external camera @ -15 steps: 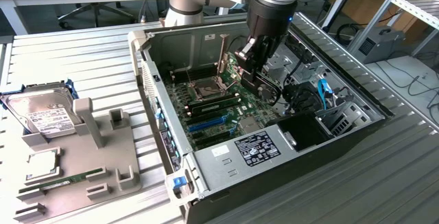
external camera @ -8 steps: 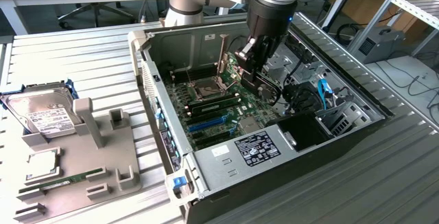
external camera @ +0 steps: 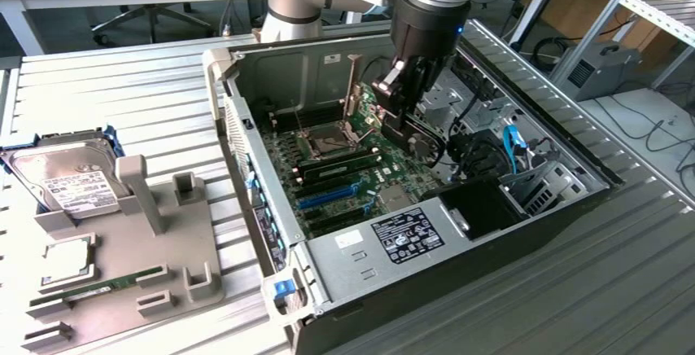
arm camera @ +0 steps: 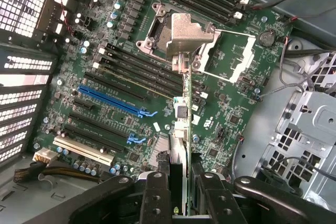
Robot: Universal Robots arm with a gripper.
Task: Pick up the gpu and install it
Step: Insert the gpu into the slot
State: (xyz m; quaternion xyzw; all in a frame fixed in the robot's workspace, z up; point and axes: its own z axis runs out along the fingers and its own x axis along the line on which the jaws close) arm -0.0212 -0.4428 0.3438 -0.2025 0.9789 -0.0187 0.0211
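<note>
The jaws are partly closed, and the thin dark expansion card with a silver metal bracket, the gpu (arm camera: 181,114), is clamped between the two black fingers (arm camera: 157,195) of the gripper (arm camera: 181,184). In the wrist view the card is seen edge-on, with its folded bracket at the end far from the fingers. In the exterior view the gripper (external camera: 404,86) is lowered into the open black and grey computer case (external camera: 247,168), and the gpu (external camera: 415,137) is held upright over the green motherboard (external camera: 347,164), to the exterior view's right of the square processor socket (external camera: 324,139) and farther from the camera than the long blue expansion slot (external camera: 331,196). Whether its lower edge touches the board cannot be told. At the exterior view's left, well apart from the case, a grey moulded fixture (external camera: 163,241) is set on the ribbed metal table (external camera: 130,86), with a silver hard drive bearing a white label (external camera: 71,184) and a slim green memory stick (external camera: 103,286) on it.
</note>
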